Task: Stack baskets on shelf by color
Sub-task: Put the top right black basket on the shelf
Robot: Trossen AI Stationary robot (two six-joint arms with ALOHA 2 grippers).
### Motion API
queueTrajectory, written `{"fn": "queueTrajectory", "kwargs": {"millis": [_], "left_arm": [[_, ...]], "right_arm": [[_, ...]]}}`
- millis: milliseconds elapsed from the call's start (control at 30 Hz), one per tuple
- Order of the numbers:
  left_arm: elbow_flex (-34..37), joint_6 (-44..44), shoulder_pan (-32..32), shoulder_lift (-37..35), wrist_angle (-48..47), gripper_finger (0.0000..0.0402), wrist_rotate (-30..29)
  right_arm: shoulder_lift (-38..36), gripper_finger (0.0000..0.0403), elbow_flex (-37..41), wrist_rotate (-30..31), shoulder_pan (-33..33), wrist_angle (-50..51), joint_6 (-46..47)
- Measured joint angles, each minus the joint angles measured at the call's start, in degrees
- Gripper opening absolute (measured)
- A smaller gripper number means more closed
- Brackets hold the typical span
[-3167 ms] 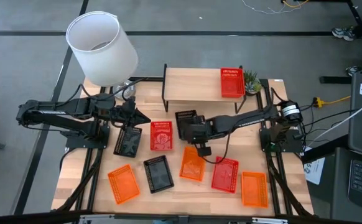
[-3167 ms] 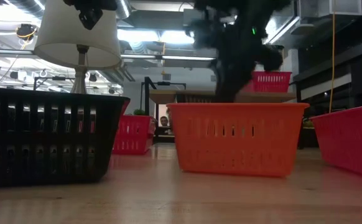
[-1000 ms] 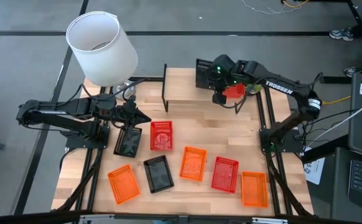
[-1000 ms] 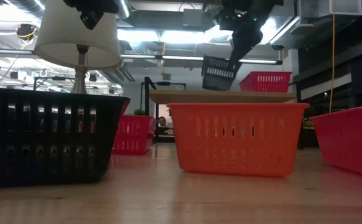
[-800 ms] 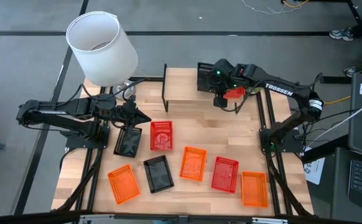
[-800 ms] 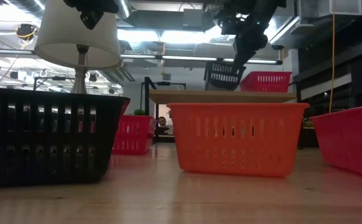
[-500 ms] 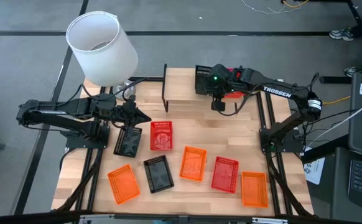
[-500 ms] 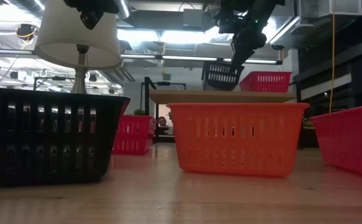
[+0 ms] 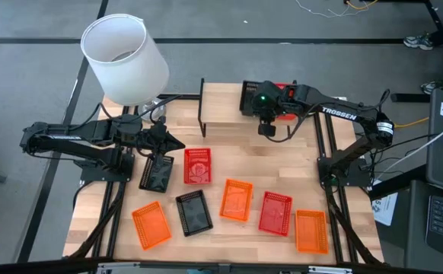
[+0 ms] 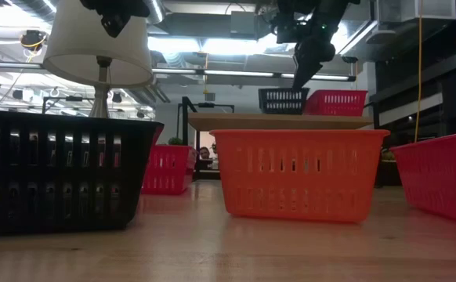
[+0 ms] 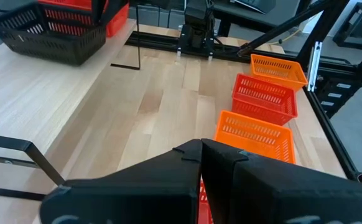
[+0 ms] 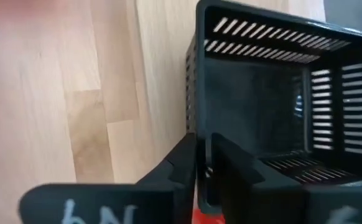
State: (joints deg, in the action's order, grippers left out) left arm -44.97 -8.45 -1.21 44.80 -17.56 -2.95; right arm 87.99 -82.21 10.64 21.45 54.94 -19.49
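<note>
The light-wood shelf point(image 9: 225, 106) stands at the table's far edge. On its right part a red basket point(image 10: 335, 103) rests on its base. A black basket point(image 9: 250, 97) point(image 10: 283, 101) sits just left of it, base on the plank, and my right gripper point(image 12: 203, 165) is opening on it. My left gripper point(image 9: 173, 143) waits, shut, at the table's left above a black basket point(image 9: 157, 173). On the table lie a red basket point(image 9: 197, 166), a black basket point(image 9: 193, 211), orange baskets point(image 9: 151, 224) point(image 9: 236, 199) point(image 9: 310, 230) and a red basket point(image 9: 275, 211). My right gripper is opening on the black basket's short side wall point(image 12: 193, 118) at its rim, one finger point(image 12: 182, 163) outside and one finger point(image 12: 234, 168) inside. It comes from above, slanting down from the right. The basket stands level with its base on the shelf.
A white-shaded lamp point(image 9: 126, 57) towers over the table's far left corner. A small green plant point(image 9: 308, 98) stands at the shelf's right end. The shelf's left half point(image 9: 221, 103) is bare wood. Black frame rails run along both table sides.
My right gripper has come up over the shelf, and is opening on the black basket. The basket hung tilted above the plank a second ago; it has levelled out and now sits on the shelf beside the red basket.
</note>
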Motion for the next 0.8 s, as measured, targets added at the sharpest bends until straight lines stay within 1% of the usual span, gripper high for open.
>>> {"fn": "queueTrajectory", "kwargs": {"millis": [567, 800], "left_arm": [[0.0, 0.0, 0.0, 0.0, 0.0, 0.0, 0.0], [0.0, 0.0, 0.0, 0.0, 0.0, 0.0, 0.0]], "right_arm": [[0.0, 0.0062, 0.0, -0.1, -1.1, 1.8, -0.7], [0.0, 0.0062, 0.0, 3.8, -1.1, 3.2, -1.8]]}}
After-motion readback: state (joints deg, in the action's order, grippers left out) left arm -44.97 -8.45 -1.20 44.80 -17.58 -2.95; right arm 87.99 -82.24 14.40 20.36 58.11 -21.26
